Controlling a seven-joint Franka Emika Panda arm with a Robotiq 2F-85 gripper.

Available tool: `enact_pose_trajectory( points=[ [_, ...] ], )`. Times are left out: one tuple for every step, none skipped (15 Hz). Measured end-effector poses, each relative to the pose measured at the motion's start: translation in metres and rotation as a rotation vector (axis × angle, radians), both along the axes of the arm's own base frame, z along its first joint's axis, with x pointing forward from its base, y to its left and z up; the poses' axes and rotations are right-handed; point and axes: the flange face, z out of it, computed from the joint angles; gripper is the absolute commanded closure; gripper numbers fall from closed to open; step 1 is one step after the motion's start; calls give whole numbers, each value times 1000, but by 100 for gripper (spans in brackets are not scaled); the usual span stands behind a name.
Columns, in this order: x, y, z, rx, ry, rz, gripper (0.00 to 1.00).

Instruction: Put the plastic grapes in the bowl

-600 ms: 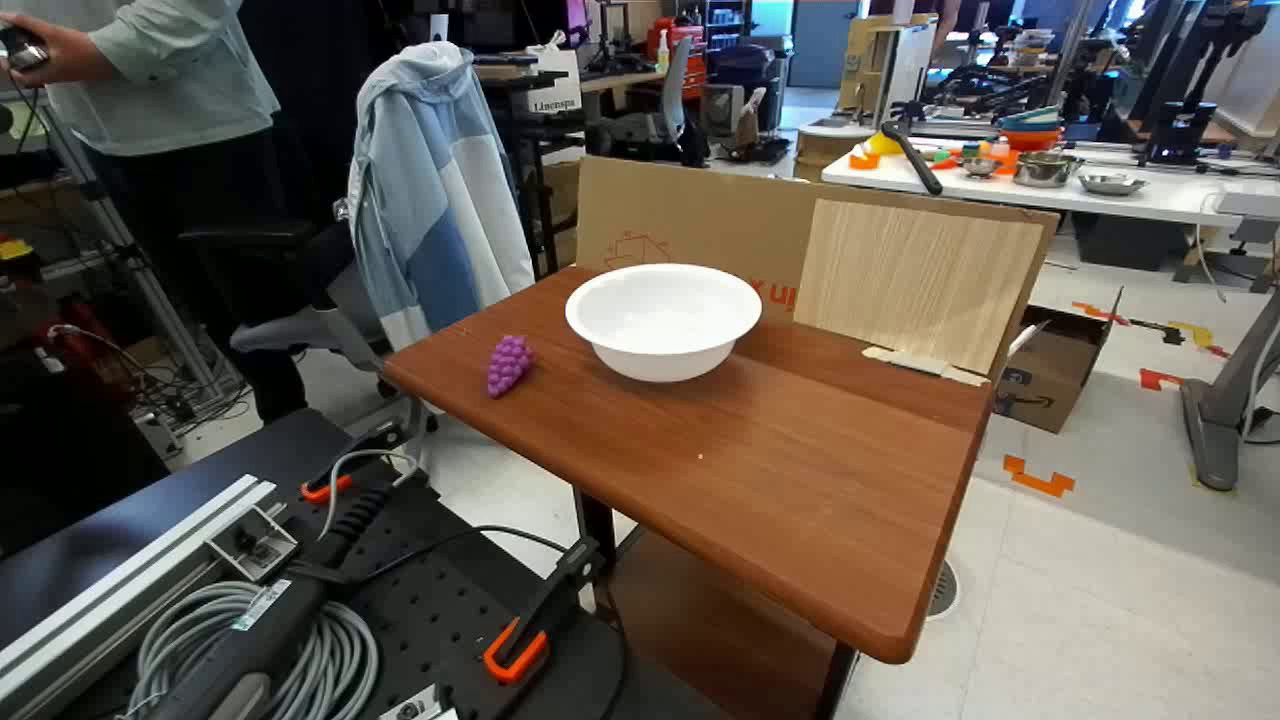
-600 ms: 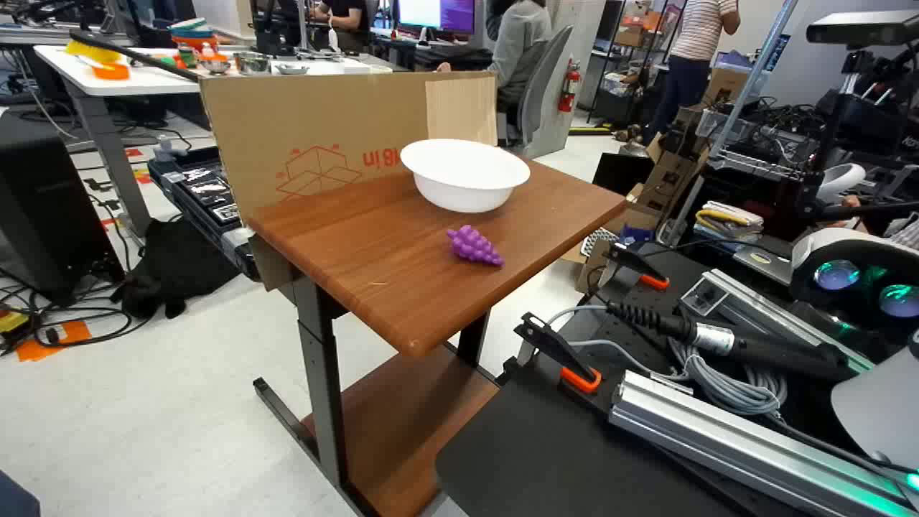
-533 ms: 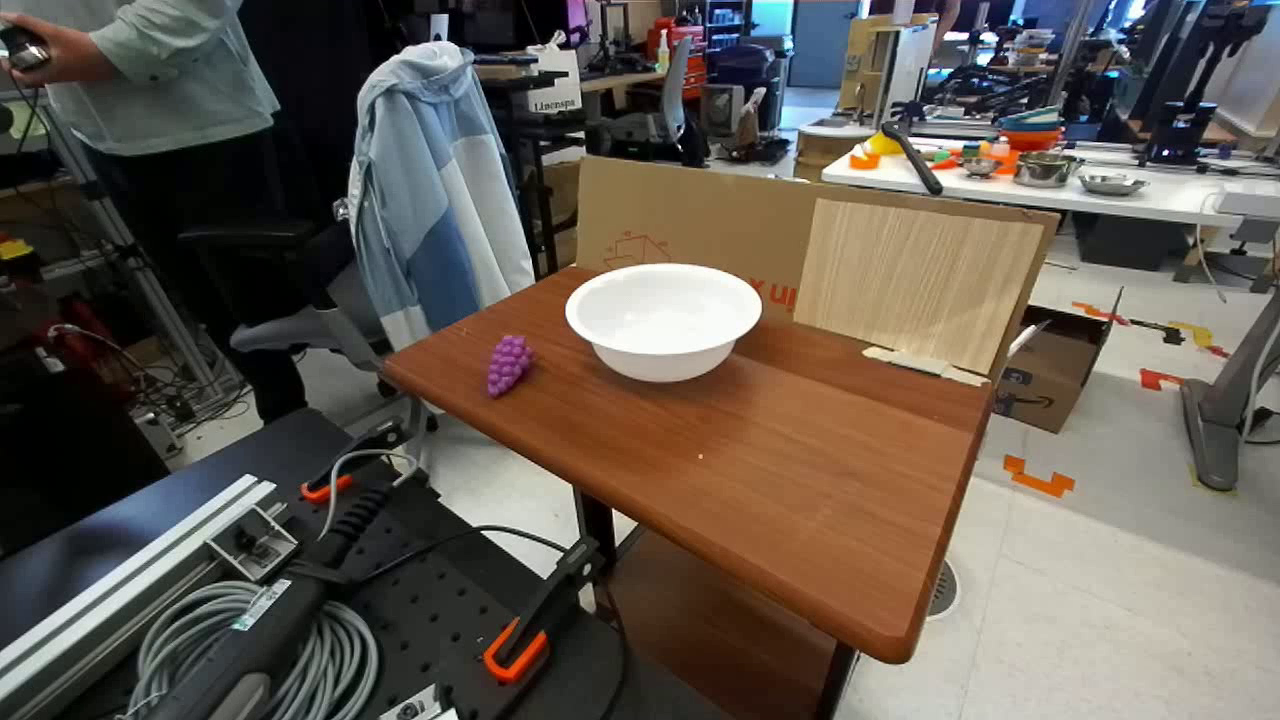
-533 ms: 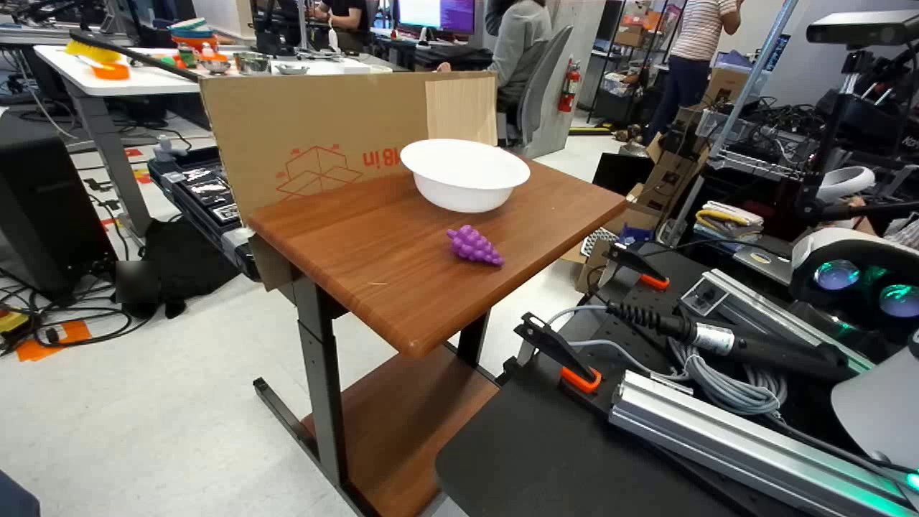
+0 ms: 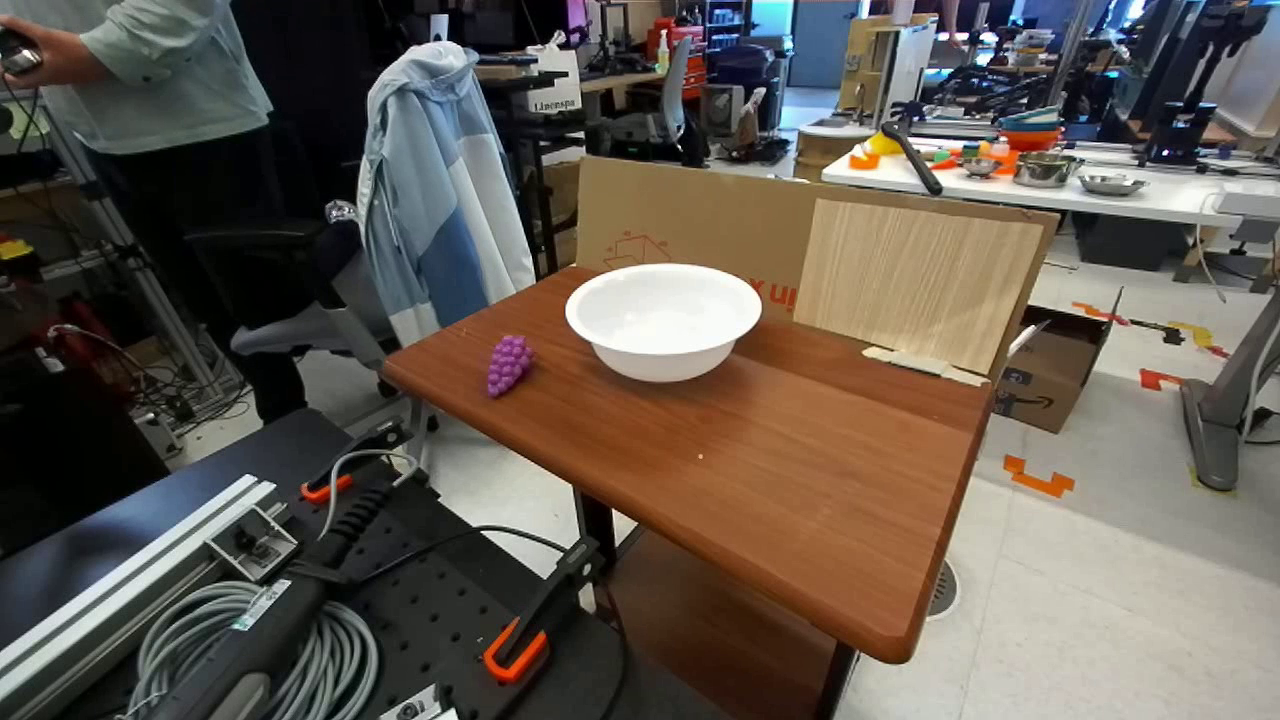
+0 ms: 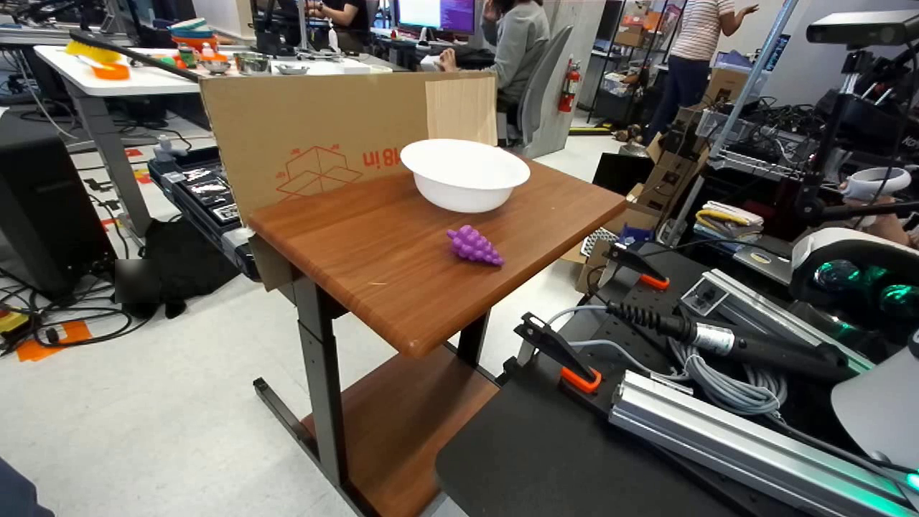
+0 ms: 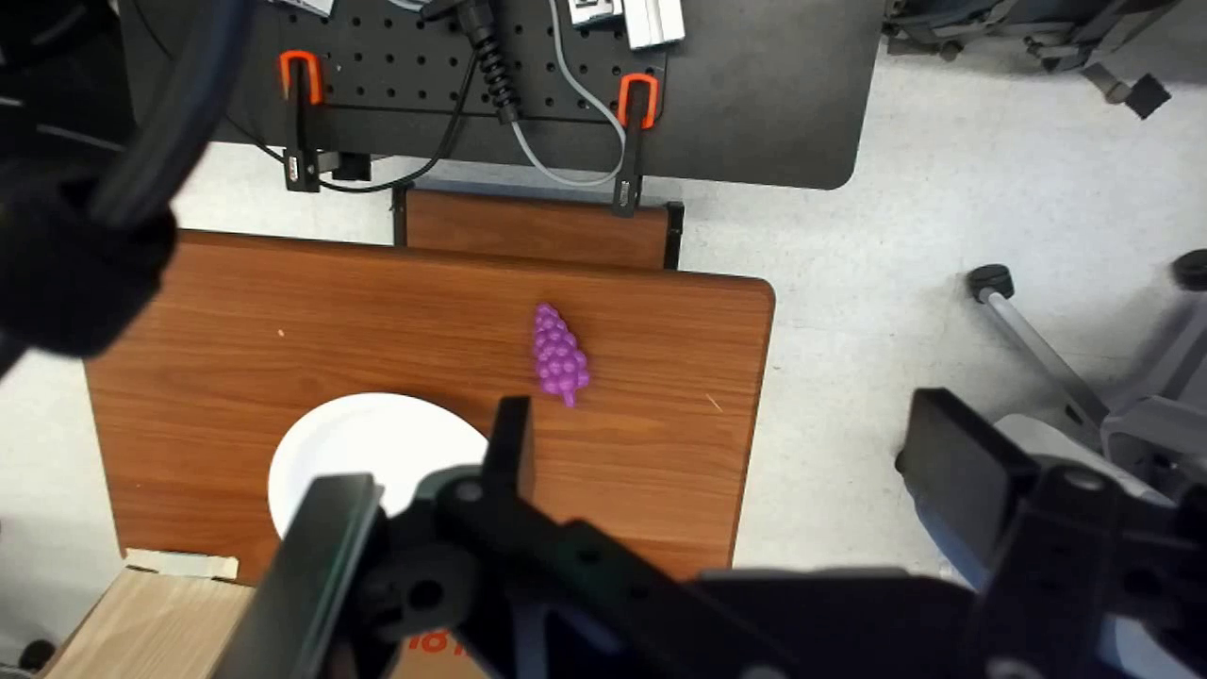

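One grape cluster [image 7: 560, 356]: might be rolled if pinched off-centre
Bowl [image 7: 368, 443]: seen left of cluster in wrist view
Claw [image 7: 674, 462]: spread wide, nothing held

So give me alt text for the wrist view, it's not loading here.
Purple plastic grapes lie on a brown table near the picture's middle, up and right of the white bowl. The open gripper, holding nothing, fills much of the bottom and hides part of the bowl; a black worktop lies at the top.
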Motion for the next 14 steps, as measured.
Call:
enact_pose_trajectory(
  points=[
    [0, 0, 0, 0, 0, 0, 0],
    [0, 0, 0, 0, 0, 0, 0],
    [0, 0, 0, 0, 0, 0, 0],
    [0, 0, 0, 0, 0, 0, 0],
    [0, 0, 0, 0, 0, 0, 0],
    [0, 0, -1, -3, 1, 2, 0],
    [-1, 2, -2, -10, -1, 8, 0],
    [-1, 5, -4, -22, 0, 20, 0],
    [-2, 9, -7, -40, 3, 39, 0],
    [-1, 13, -12, -64, 8, 59, 0],
    [2, 16, -19, -91, 18, 80, 0],
    [6, 16, -26, -120, 29, 95, 0],
    [12, 15, -34, -148, 41, 107, 0],
    [18, 13, -42, -170, 51, 115, 0]
  ],
)
